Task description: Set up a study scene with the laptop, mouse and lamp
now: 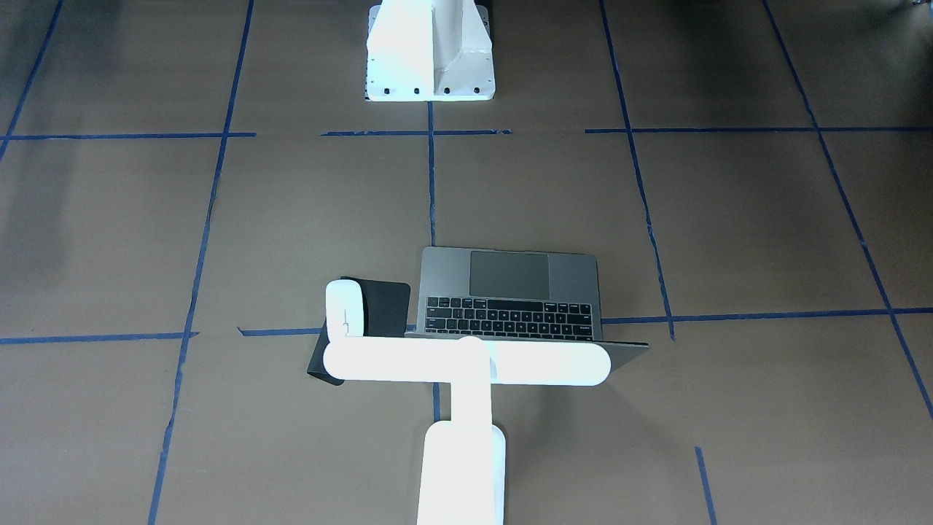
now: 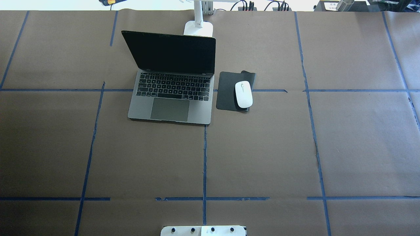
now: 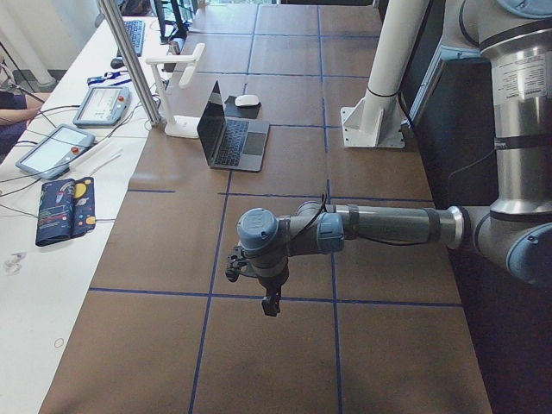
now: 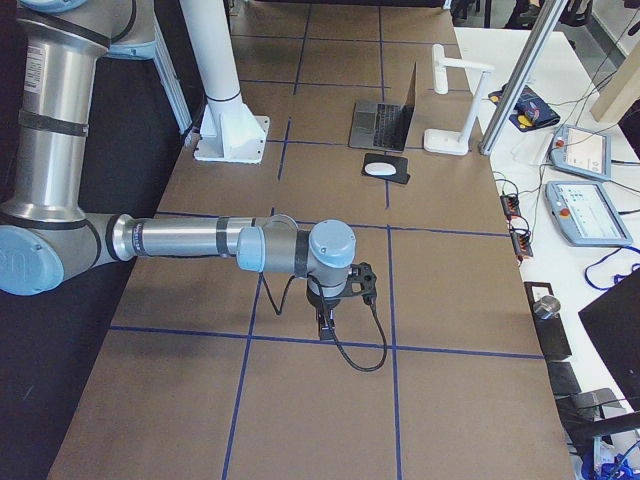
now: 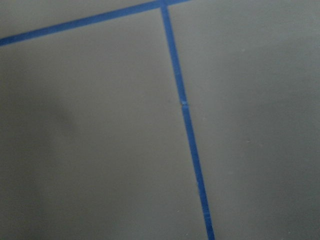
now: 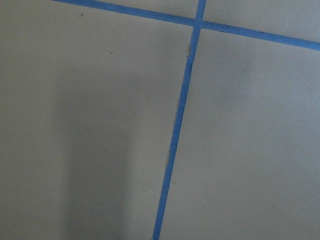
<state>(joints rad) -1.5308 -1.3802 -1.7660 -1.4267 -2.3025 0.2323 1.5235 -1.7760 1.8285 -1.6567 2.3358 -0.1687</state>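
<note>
The laptop stands open on the brown table, its dark screen facing the robot; it also shows in the front view. The white mouse lies on a black mat just right of it. The white lamp stands behind the laptop, its bar head over the lid and its base at the far edge. My left gripper and right gripper hang over bare table far from these things. They show only in the side views, so I cannot tell whether they are open or shut.
The white bolted pedestal stands at the robot's side of the table. Blue tape lines cross the brown surface. Teach pendants and cables lie on the white bench beyond the far edge, by an aluminium post.
</note>
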